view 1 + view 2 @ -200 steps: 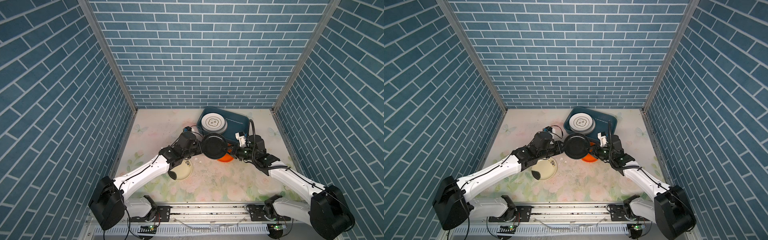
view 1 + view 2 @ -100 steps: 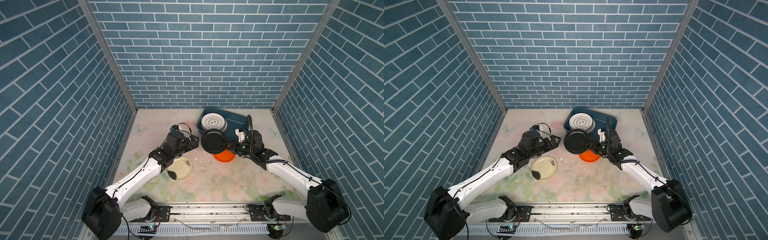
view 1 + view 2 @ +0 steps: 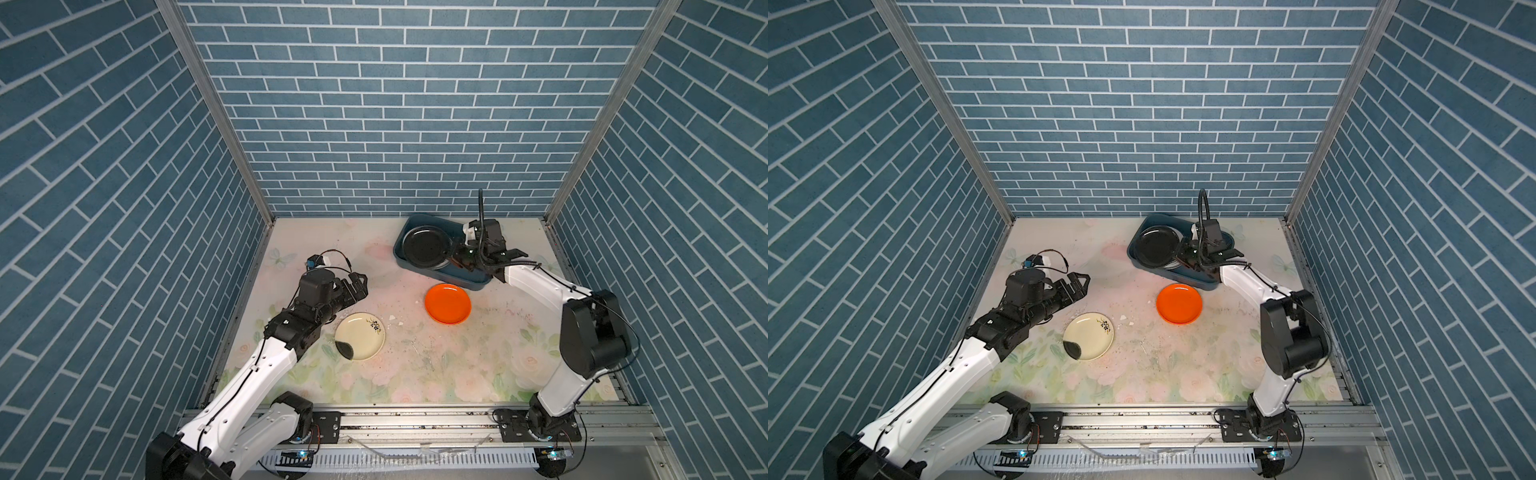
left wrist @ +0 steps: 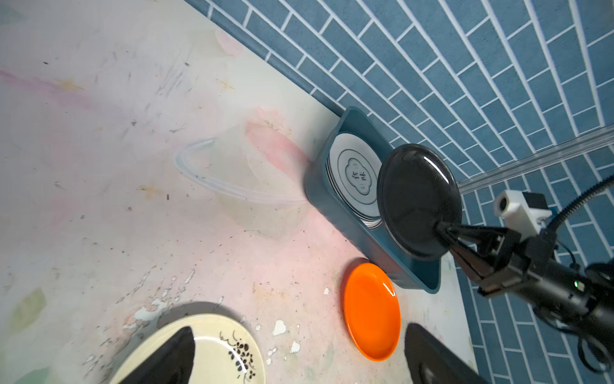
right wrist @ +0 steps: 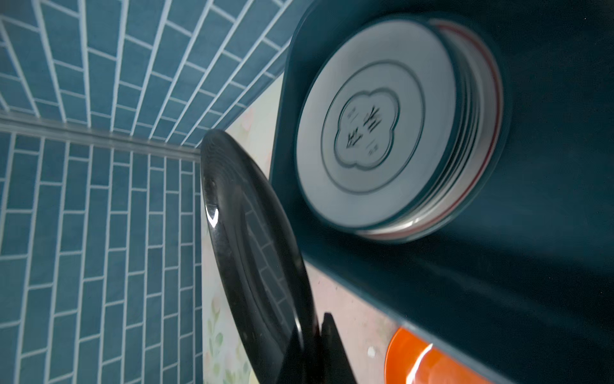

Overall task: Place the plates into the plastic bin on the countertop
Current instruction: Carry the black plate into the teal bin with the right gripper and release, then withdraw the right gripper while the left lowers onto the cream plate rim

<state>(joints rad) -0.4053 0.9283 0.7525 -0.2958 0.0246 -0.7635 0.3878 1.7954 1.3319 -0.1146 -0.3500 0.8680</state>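
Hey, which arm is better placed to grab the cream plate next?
Probably left. The left gripper hovers beside the cream plate with its jaws open and empty; the right gripper is shut on the black plate above the plastic bin.

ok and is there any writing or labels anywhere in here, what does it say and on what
Nothing here can be quoted with confidence.
On the white plate atop the stack in the plastic bin: two large characters inside a clover outline, too blurred to read.
Small marks beside them: too small to read.
On the cream plate: a dark flower sprig, no writing.
On the orange plate and the black plate: none.
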